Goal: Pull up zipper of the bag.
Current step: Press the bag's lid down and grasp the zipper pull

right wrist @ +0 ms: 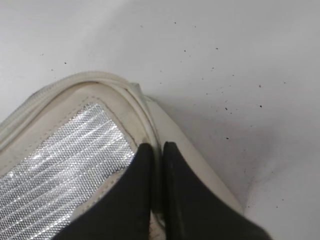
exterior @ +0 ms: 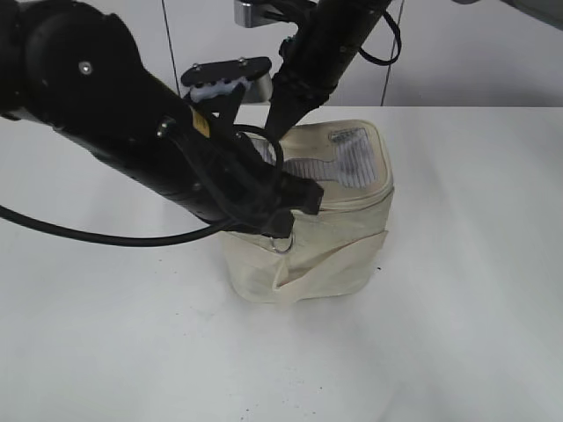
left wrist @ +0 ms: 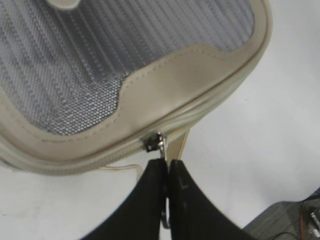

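Now your left gripper pinches the zipper pull at the bag's near rim, mid-table. Your right gripper is closed on the far rim edge.

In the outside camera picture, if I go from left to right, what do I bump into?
Left arm → left gripper, pinching the silver zipper ring → bag → bare white table.

white table | dark specks, maybe dirt | pale panelled wall behind
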`<action>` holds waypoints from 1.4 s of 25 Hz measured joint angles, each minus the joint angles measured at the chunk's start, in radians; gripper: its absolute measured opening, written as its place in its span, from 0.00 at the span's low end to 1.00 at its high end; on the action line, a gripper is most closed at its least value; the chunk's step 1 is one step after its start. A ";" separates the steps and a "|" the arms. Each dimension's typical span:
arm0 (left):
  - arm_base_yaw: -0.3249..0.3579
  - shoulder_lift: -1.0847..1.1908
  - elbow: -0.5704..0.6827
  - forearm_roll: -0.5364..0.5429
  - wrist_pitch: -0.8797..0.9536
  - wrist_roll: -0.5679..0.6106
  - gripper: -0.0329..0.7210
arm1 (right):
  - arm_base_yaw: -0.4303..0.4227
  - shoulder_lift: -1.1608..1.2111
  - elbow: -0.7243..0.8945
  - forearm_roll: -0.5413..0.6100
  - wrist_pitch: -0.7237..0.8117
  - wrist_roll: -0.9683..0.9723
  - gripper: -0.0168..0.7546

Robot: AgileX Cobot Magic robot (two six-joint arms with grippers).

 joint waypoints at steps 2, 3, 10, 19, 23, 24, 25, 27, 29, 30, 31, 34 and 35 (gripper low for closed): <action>-0.019 0.006 -0.001 -0.022 -0.032 -0.040 0.05 | -0.003 0.000 0.000 0.000 -0.001 0.000 0.06; -0.032 0.013 -0.004 -0.013 -0.040 -0.048 0.05 | -0.003 0.000 0.000 0.000 -0.001 0.000 0.06; 0.025 0.037 -0.028 0.024 0.009 -0.164 0.05 | -0.003 0.001 0.000 0.003 -0.010 0.002 0.06; -0.055 0.076 -0.078 -0.034 -0.029 -0.112 0.05 | 0.001 0.001 0.000 0.000 -0.002 -0.001 0.06; -0.052 0.076 -0.083 0.012 -0.014 -0.107 0.05 | 0.003 0.001 0.000 0.000 -0.002 -0.001 0.06; -0.047 0.076 -0.085 0.015 -0.008 -0.106 0.05 | 0.004 0.001 0.000 0.000 -0.002 -0.001 0.06; -0.041 0.076 -0.088 0.017 -0.001 -0.104 0.06 | 0.004 0.001 0.000 0.000 -0.002 0.001 0.06; -0.027 0.074 -0.088 0.030 0.020 -0.101 0.12 | 0.004 0.001 0.000 0.000 -0.002 0.017 0.06; -0.017 0.064 -0.088 0.057 0.039 -0.101 0.23 | 0.004 0.001 0.000 0.002 -0.002 0.037 0.12; -0.012 0.057 -0.088 0.071 0.049 -0.101 0.31 | 0.004 0.001 0.000 0.003 -0.004 0.052 0.18; -0.012 0.047 -0.088 0.090 0.058 -0.101 0.40 | 0.004 0.001 0.000 0.007 -0.012 0.068 0.26; -0.010 0.005 -0.089 0.195 0.062 -0.100 0.57 | 0.004 0.000 0.000 0.007 -0.018 0.109 0.48; -0.008 -0.012 -0.089 0.240 0.062 -0.100 0.60 | 0.003 -0.002 0.000 0.003 -0.018 0.118 0.52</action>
